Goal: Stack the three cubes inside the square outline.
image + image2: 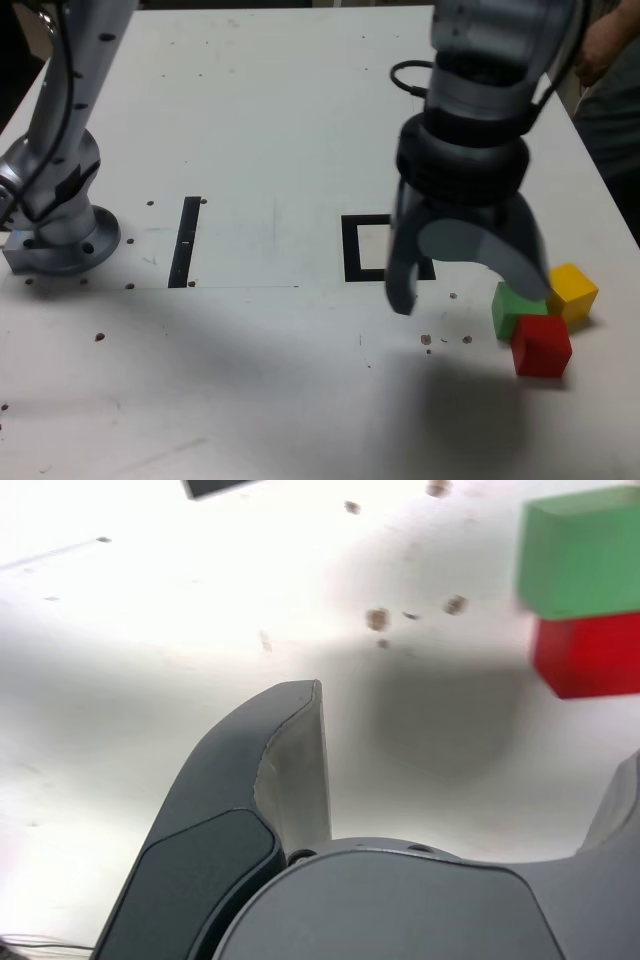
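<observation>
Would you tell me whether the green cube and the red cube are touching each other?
Touching. In the wrist view the green cube and the red cube meet along one edge with no table showing between them.

White table (250, 120) w/ red (541, 348), green (512, 310), yellow cubes (573, 290)

Table (260, 120): we see a white top, speckled with small dark spots.
Black strip (185, 242): thin, straight.
Person (610, 70): possibly an arm, top corner.

Bright overhead light glares off the tabletop (250, 120); the blurred pincer (465, 290) casts a soft shadow; wrist view is soft-focused.
</observation>
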You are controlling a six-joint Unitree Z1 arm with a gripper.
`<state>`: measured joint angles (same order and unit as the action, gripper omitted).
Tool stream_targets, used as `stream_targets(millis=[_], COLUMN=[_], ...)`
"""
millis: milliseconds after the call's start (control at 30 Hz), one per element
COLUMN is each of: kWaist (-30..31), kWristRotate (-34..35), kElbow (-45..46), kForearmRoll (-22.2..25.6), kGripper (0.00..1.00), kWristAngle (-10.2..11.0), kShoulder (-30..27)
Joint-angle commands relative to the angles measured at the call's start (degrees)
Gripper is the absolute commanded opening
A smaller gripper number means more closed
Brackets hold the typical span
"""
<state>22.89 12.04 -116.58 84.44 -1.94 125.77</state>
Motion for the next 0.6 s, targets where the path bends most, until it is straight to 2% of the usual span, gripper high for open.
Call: stream_targets(millis=[0, 567], kWaist=[0.33, 0.84], kWristRotate=[0.37, 1.89], kElbow=[-2.11, -14.70], kForearmRoll=[0.49, 2.28], kGripper=[0.99, 0.99], kWristAngle=[0.06, -0.06], kShoulder=[1.38, 9.89])
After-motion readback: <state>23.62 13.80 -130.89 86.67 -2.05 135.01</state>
